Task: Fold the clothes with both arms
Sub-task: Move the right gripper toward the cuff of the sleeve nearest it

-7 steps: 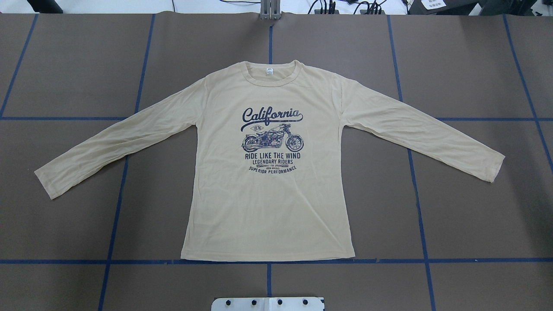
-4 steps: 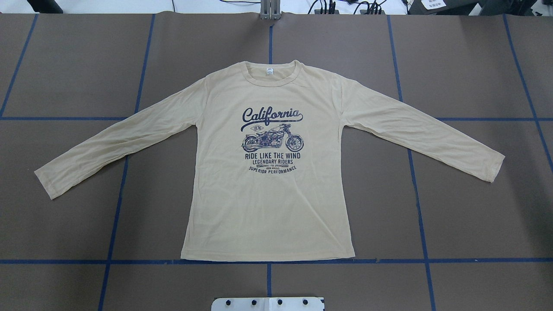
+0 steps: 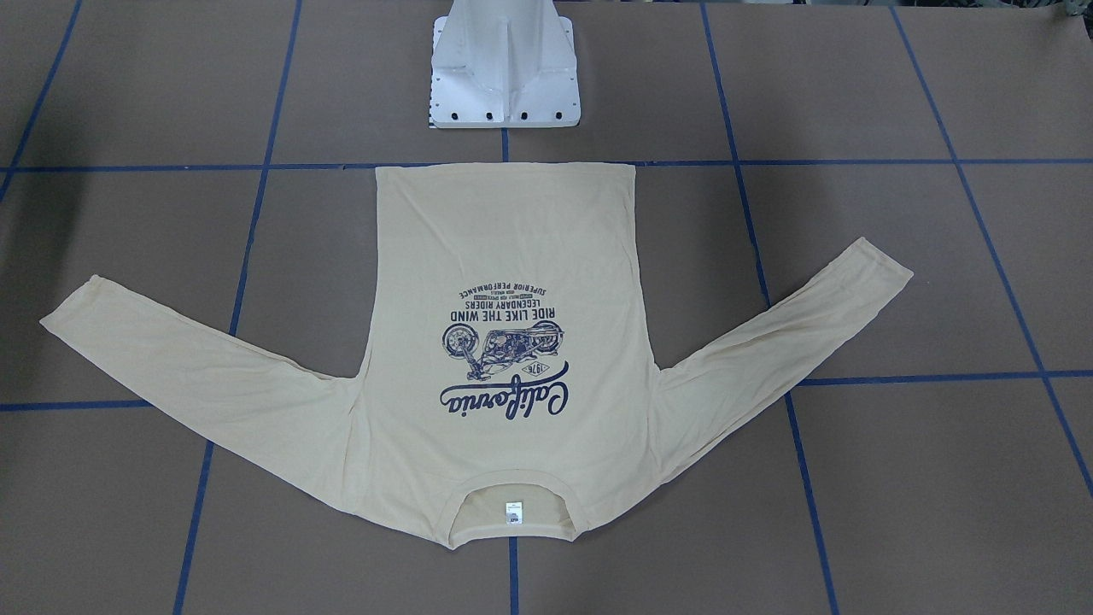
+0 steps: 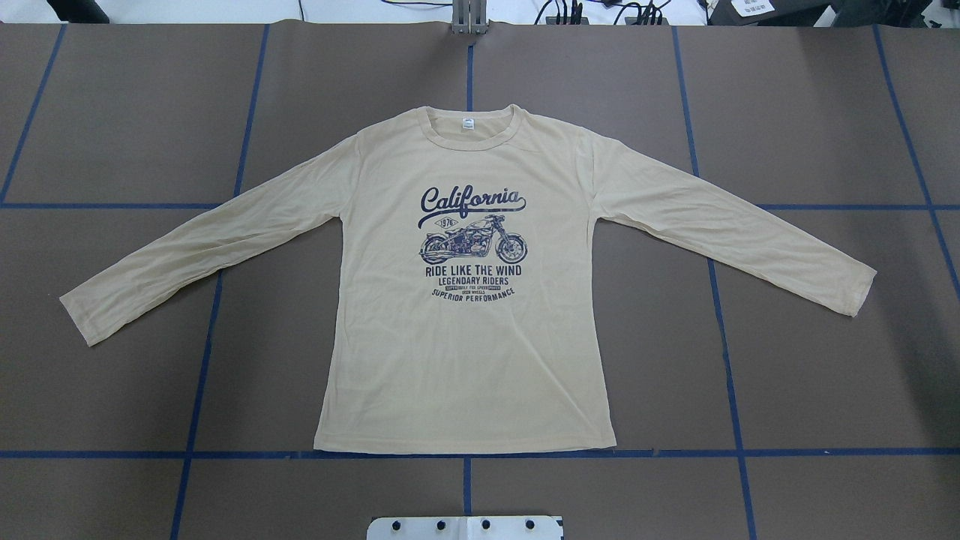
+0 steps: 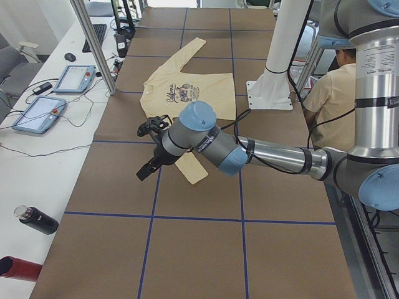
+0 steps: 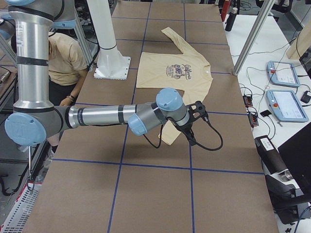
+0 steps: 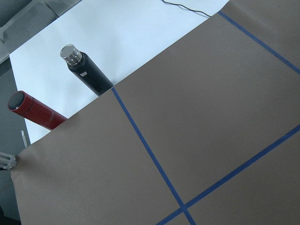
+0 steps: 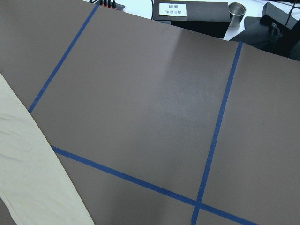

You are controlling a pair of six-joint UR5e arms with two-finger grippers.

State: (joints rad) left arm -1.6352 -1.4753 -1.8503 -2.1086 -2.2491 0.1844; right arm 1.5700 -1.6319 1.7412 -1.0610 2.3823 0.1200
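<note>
The clothes are one pale cream-yellow long-sleeved shirt [image 4: 465, 360] lying flat with its print up and both sleeves spread out, hem toward the robot base [image 3: 504, 239]. My left gripper [image 5: 143, 173] hangs over the table beside the near sleeve's cuff [image 5: 194, 171]. Out past the other cuff [image 6: 167, 137] hangs my right gripper [image 6: 191, 140]. Both grippers show only in the side views, so I cannot tell whether they are open or shut. An edge of a sleeve [image 8: 28, 178] shows in the right wrist view.
The white pedestal [image 3: 504, 85] stands just behind the hem. A black bottle [image 7: 86, 70] and a red bottle [image 7: 35, 112] lie off the table's left end. Teach pendants [image 6: 286, 104] sit on side benches. A person [image 5: 336, 93] sits behind the robot.
</note>
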